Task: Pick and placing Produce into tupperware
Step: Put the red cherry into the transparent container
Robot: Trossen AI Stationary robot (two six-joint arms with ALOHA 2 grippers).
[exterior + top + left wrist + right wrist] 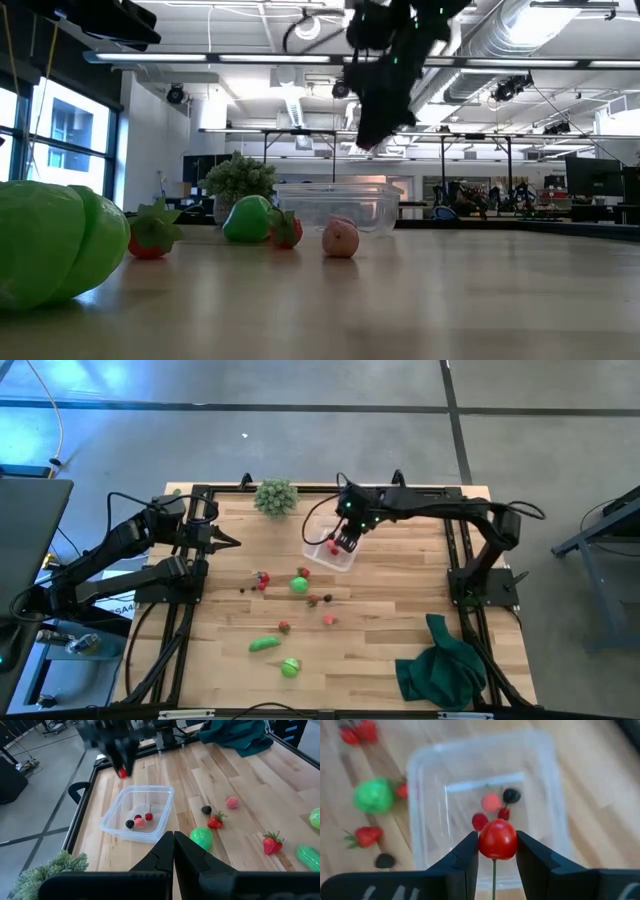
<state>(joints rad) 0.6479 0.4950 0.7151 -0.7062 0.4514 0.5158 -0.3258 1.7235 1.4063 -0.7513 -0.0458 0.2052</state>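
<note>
pale planked wood table (400,650) with matt grain, clear glossy plastic tupperware (540,785) with see-through walls, smooth shiny red cherry (497,840) between matt black plastic fingers (462,857), crumpled dark green cloth (440,665), spiky pale-green ball (275,496), black metal frame (465,560)

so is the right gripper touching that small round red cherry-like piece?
Touching. The right wrist view shows the right gripper with both dark fingers pressed against the sides of the small red round piece, held above the clear plastic square container.
</note>
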